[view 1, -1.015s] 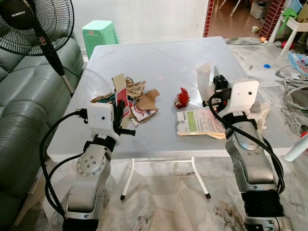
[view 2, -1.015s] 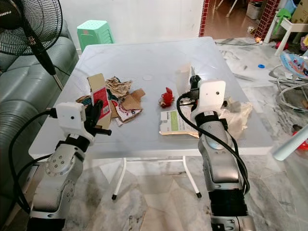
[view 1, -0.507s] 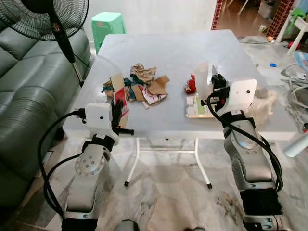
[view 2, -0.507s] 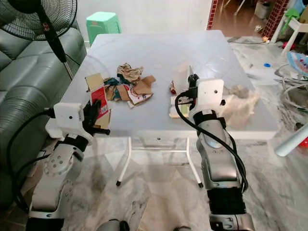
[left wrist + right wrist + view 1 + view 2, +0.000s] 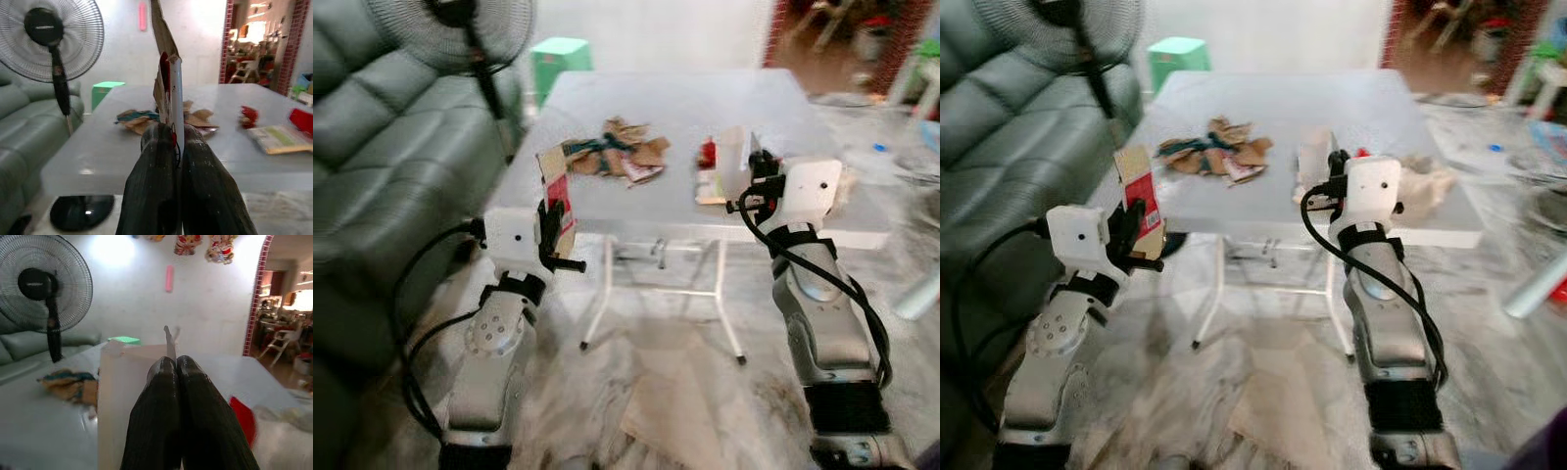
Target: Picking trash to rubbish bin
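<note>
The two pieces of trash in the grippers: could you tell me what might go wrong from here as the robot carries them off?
The left gripper pinches the tall cardboard piece only at its side edge, so it could tilt or slip out. The right gripper holds the thin white sheet by one edge, which may flop or tear. The eye views are blurred, so judging the table edge nearby is harder.
</note>
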You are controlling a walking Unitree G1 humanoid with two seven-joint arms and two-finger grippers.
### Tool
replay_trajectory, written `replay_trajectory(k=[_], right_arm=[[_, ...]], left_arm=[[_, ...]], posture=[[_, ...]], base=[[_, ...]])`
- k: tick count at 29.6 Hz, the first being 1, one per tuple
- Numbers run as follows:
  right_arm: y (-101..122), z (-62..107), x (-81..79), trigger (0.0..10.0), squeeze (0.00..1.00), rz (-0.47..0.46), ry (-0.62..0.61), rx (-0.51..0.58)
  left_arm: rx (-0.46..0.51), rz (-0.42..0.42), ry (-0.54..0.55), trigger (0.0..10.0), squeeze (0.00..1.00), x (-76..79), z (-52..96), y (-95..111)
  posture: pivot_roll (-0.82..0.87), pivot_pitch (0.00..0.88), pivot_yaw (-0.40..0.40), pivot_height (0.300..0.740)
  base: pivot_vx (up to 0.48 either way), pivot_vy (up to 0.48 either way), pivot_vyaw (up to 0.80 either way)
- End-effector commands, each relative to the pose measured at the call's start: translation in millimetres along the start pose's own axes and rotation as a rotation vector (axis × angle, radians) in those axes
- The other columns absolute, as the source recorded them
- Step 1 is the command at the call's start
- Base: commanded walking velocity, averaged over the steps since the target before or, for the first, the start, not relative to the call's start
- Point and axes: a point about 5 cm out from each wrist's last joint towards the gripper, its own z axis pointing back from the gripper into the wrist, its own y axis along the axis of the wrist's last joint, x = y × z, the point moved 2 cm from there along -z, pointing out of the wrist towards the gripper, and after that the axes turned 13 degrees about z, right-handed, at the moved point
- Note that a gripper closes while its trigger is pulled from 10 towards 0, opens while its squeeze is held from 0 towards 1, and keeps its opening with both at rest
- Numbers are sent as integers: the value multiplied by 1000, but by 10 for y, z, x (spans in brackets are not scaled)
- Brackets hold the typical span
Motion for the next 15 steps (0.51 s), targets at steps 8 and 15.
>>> replay_trajectory(k=[8,15], right_arm=[[53,-17,50,10000,0,-1,-17,16],[39,-18,53,10000,0,2,-19,3]], left_arm=[[24,-4,-3,10000,0,5,-64,68],[32,-1,-12,10000,0,6,-80,81]], posture=[[20,29,27,740],[17,29,29,740]], base=[[0,0,0],[0,0,-661]])
